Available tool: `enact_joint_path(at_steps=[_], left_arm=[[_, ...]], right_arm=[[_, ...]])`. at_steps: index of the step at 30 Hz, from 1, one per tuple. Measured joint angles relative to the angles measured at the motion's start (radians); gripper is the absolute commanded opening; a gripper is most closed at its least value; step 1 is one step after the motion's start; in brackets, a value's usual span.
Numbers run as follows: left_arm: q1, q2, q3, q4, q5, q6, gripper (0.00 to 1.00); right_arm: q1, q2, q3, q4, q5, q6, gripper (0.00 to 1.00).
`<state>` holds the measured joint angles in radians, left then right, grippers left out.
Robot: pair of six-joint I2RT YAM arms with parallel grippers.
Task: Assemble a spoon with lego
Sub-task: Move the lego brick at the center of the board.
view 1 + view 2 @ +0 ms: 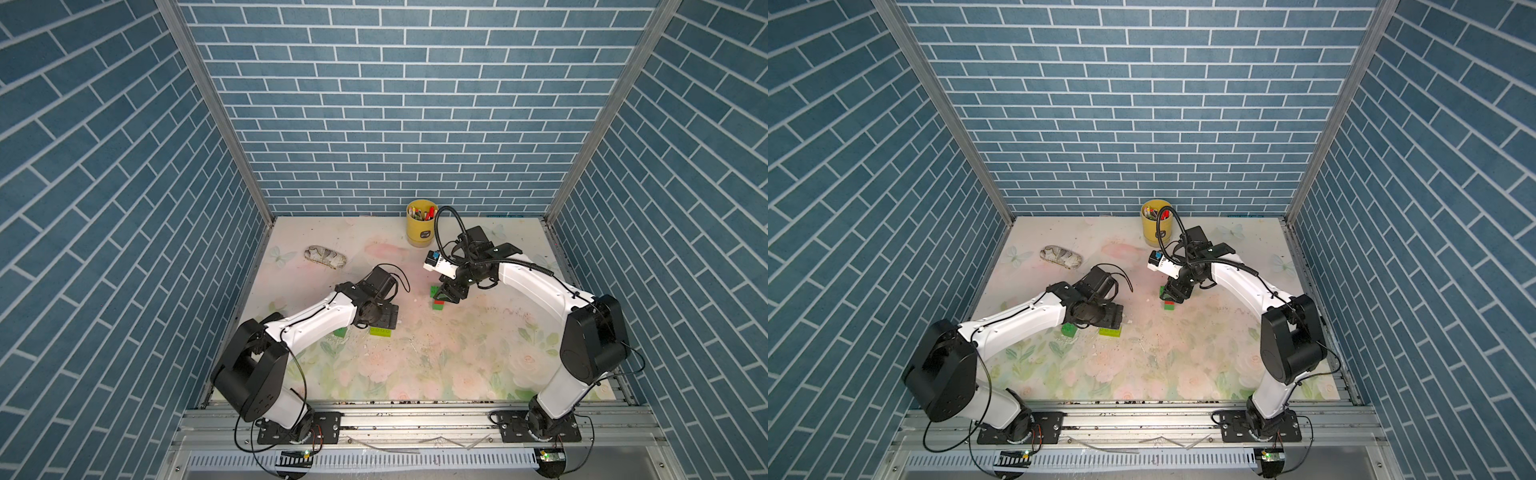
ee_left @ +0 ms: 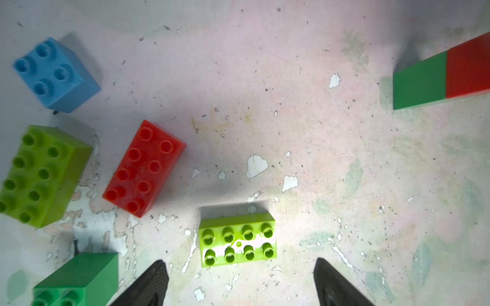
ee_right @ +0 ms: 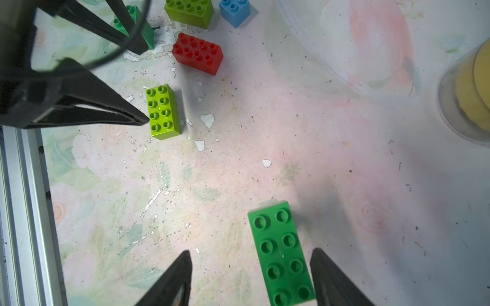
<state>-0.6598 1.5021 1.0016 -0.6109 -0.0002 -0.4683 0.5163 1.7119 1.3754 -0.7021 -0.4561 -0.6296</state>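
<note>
Your right gripper (image 3: 250,251) is straddling the oblong dark-green plastic brick (image 3: 281,251) off-centre, jaws apart; closing is risking twisting it; left gripper (image 2: 238,261) is hanging wide, empty

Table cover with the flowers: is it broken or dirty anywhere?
Yes. The table's flowery cover is worn. White patches show where the print has flaked off, and they are thickest around the red brick. Small dark specks are scattered all over it, like dirt.
</note>
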Motion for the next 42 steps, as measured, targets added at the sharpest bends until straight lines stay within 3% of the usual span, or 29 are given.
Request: enact_joint_path(at_steps=[18,42], left_arm=[[0.061,-0.08,-0.004,-0.068,-0.005,0.018,0.87],[0.091,-0.092,-0.019,-0.08,-0.005,0.025,0.87]], right_arm=[[0.004,0.079,0.026,0.0,0.063,-0.08,0.55],[0.037,0.109,0.052,-0.006,0.112,-0.116,0.27]])
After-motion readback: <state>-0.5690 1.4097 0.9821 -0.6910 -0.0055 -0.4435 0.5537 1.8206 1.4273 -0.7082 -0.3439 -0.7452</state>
